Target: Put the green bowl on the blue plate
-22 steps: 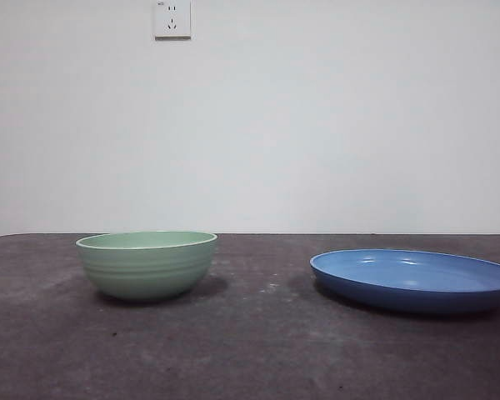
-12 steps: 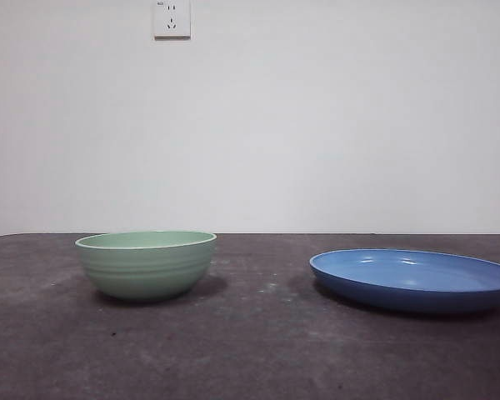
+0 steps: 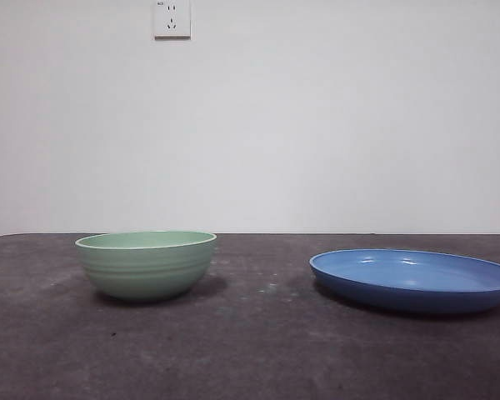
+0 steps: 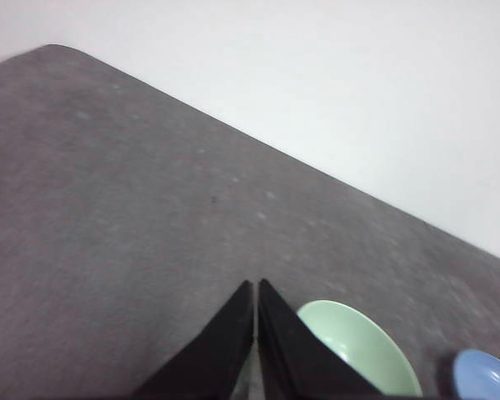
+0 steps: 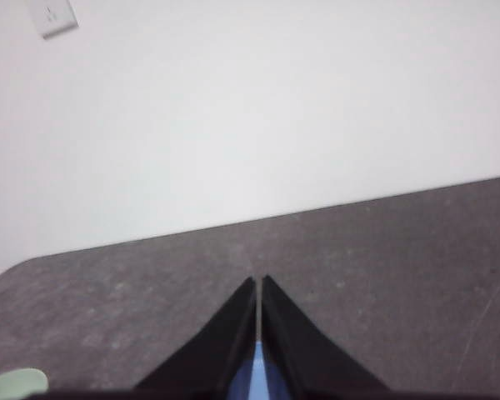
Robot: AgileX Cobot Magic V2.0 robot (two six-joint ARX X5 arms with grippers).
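A bare test bench: dark grey table (image 3: 258,350), blank white wall (image 3: 333,125), one socket (image 3: 172,18).

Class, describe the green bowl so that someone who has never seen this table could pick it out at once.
Start at the white wall socket and look straight down to the dark table. There stands the green bowl, upright. Unlike the wide, shallow blue plate beside it, it is deep, narrower, pale mint and faintly ridged.

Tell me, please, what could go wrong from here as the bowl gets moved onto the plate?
1. The left gripper is shut and holds nothing; it must open before taking the green bowl, or it may just shove the bowl across the table.
2. The bowl's sides are smooth and curved, so a rim grasp might slip.
3. The blue plate is shallow, so a bowl set down off-centre could catch its raised rim and tip.
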